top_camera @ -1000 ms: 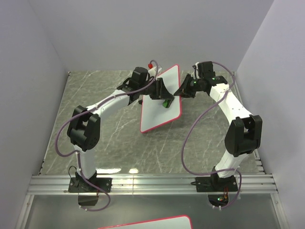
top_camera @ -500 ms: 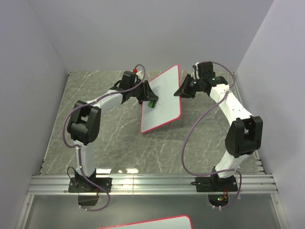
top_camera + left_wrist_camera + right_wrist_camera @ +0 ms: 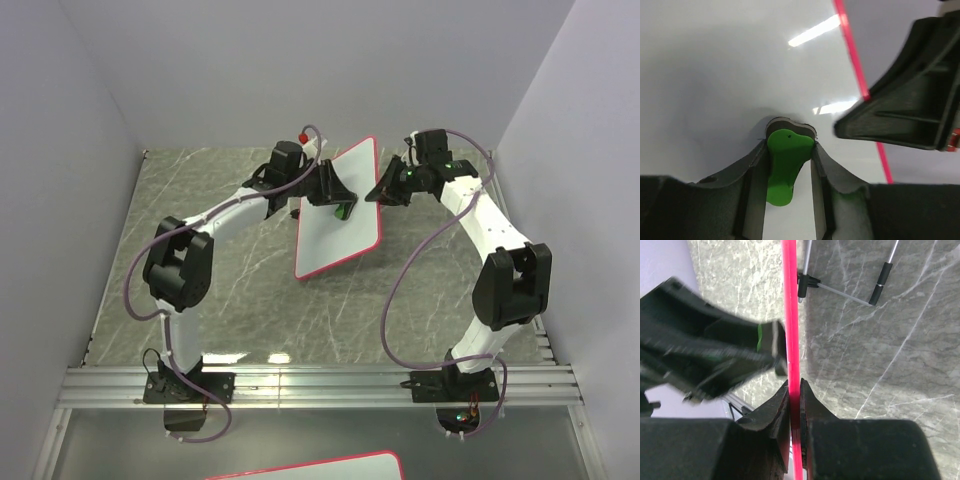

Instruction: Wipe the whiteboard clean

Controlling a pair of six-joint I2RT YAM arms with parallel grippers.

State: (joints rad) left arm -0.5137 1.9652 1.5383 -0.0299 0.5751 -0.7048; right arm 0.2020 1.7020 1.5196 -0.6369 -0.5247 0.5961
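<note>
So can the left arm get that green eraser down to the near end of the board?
Probably yes. The left gripper holds the eraser on the board, the white surface toward the near end is bare, and the right gripper clamps only the rim, off that path.

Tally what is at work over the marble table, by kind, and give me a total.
Robot arms: 2, the left arm and the right arm
Whiteboard: 1, rim clamped in the right end effector
Green eraser: 1, gripped in the left end effector
Total: 4
</note>
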